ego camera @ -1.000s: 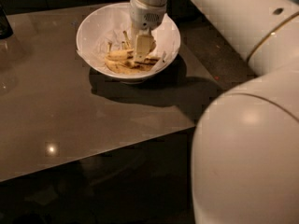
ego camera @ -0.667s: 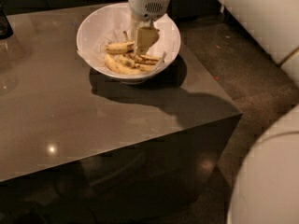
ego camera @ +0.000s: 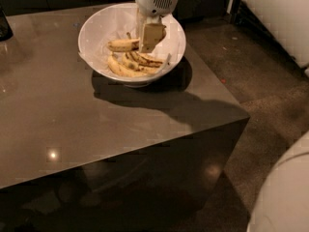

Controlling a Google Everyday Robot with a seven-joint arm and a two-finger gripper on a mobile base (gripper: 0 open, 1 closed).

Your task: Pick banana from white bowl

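- One yellow, brown-spotted banana [ego camera: 123,45] is held up above the others, its right end in the gripper.
- Several more speckled bananas [ego camera: 129,65] lie piled below it, toward the near rim.
- These others sit in the large, deep white bowl [ego camera: 91,25], lined with crumpled white paper [ego camera: 113,25].
- The white-cased gripper [ego camera: 151,36] reaches down over the bowl's right half, its beige tip against the upper banana; it is clamped on the fruit.
- The bowl stands near the far right corner of a glossy dark-brown block table [ego camera: 72,124].
- A speckled grey floor [ego camera: 260,95] lies to the right.
- The robot's rounded white body [ego camera: 285,197] fills the lower right corner.
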